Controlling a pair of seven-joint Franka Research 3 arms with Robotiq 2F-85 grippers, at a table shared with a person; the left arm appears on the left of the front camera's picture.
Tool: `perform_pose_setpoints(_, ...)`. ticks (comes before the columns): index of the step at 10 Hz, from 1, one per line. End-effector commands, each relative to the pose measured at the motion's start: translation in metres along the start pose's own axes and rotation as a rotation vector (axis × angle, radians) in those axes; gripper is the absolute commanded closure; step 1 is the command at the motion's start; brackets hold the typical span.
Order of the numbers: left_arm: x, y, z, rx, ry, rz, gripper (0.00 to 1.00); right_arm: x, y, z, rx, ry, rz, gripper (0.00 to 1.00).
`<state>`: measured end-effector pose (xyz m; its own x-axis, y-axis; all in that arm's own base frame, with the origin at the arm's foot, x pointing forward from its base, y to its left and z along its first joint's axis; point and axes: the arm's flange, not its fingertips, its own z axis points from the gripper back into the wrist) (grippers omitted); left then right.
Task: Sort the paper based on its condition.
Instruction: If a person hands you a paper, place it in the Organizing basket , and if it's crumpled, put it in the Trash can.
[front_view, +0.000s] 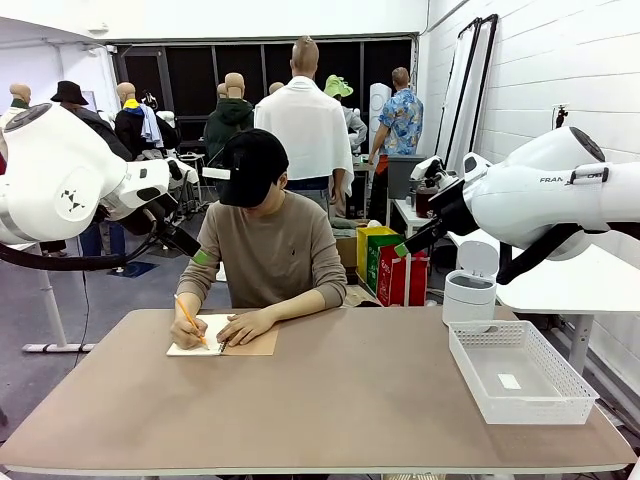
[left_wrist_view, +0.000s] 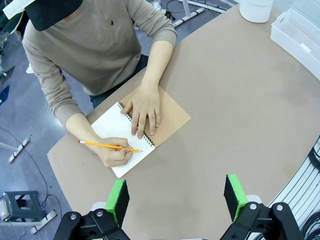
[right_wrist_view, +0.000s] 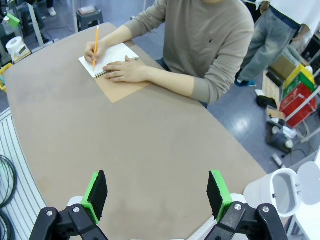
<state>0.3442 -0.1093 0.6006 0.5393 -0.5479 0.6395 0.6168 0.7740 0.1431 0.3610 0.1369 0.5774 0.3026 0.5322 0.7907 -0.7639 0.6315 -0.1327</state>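
Front view: notebook (front_view: 255, 343) open, long axis left-right across table (front_view: 330, 400); left pincer (left_wrist_view: 176, 189), right pincer (right_wrist_view: 157, 191) both wide open, empty.

"FRAN" legible on right arm (front_view: 545, 195), other txt on bags behind table

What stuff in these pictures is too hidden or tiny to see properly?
- Writing on the notebook: too small in every view; in the left wrist view the hand covers part of the page.
- White scrap in the basket: front view, too small to tell what it is.
- What is in the bin: right wrist view, too dim inside to tell.
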Motion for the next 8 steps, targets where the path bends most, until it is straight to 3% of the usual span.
perform_pose_setpoints(1,0.0005,0.0009,0.0006,-0.006,-0.012,-0.003,0.0,-0.0002,0.0,-0.001,0.001,0.001,0.0,0.0)
perform_pose_setpoints(8,0.0005,0.0009,0.0006,-0.006,-0.012,-0.003,0.0,-0.0002,0.0,-0.001,0.001,0.001,0.0,0.0)
